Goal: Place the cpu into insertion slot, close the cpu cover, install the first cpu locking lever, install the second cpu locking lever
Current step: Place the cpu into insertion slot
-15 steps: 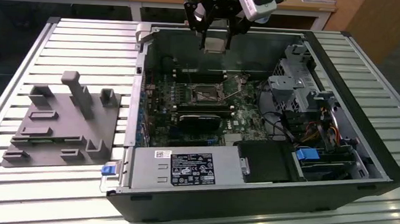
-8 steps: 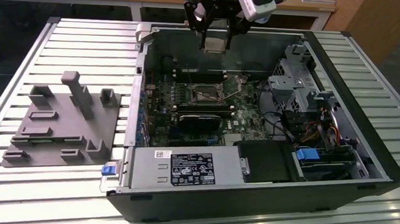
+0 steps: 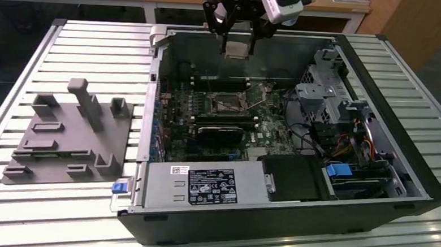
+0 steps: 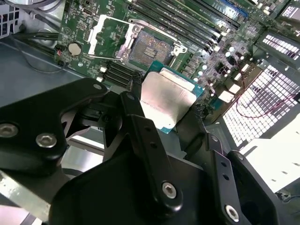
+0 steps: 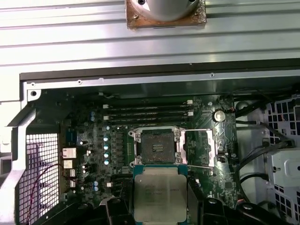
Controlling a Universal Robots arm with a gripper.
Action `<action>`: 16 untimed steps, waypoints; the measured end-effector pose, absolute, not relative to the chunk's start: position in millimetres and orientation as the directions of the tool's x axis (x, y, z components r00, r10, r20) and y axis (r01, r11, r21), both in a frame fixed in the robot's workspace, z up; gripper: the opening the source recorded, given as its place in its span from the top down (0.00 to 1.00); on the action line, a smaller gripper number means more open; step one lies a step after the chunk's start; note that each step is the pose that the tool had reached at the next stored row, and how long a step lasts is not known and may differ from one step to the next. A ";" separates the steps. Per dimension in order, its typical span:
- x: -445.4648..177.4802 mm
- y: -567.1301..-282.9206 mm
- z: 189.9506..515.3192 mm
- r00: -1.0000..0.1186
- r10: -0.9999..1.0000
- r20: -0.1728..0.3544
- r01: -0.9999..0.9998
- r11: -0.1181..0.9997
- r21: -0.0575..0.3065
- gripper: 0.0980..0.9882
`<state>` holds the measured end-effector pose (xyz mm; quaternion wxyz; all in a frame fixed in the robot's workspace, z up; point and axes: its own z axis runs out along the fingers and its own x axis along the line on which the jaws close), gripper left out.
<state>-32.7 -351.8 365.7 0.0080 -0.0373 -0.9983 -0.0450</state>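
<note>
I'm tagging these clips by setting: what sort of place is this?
Probably a robotics lab bench: an open computer case lies on a slatted metal table beside a grey parts fixture, and the gripper holds the cpu.

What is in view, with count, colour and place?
cpu: one, silver-grey, in the gripper over the case.
insertion slot: one, dark, empty, on the circuit board.
cpu cover: one, silver, open beside the insertion slot.
circuit board: one, green, inside the case.
case: one, black, open, on the table.
fixture: one, grey, table, exterior view's left.
table: one, pale slatted metal, under everything.
gripper: one, black, shut on the cpu.
</note>
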 end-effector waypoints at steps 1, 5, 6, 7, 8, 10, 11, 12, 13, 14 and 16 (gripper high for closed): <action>-32.7 -351.8 365.7 -0.997 0.077 0.019 0.078 0.993 0.089 0.50; -32.7 -351.8 365.6 -0.996 0.091 0.019 0.092 0.992 0.089 0.50; -32.7 -351.8 365.6 -0.995 0.094 0.019 0.095 0.991 0.089 0.50; -32.7 -351.8 365.6 -0.995 0.098 0.019 0.099 0.991 0.089 0.50; -32.7 -351.8 365.6 -0.995 0.102 0.019 0.103 0.991 0.089 0.50; -32.7 -351.8 365.6 -0.994 0.109 0.019 0.110 0.990 0.089 0.50; -32.7 -351.8 365.6 -0.994 0.112 0.019 0.113 0.990 0.089 0.50; -32.7 -351.8 365.6 -0.993 0.115 0.019 0.116 0.989 0.089 0.50; -32.7 -351.8 365.6 -0.993 0.118 0.019 0.120 0.989 0.089 0.50; -32.7 -351.8 365.6 -0.992 0.121 0.019 0.123 0.988 0.089 0.50; -32.7 -351.8 365.6 -0.992 0.128 0.019 0.129 0.988 0.089 0.50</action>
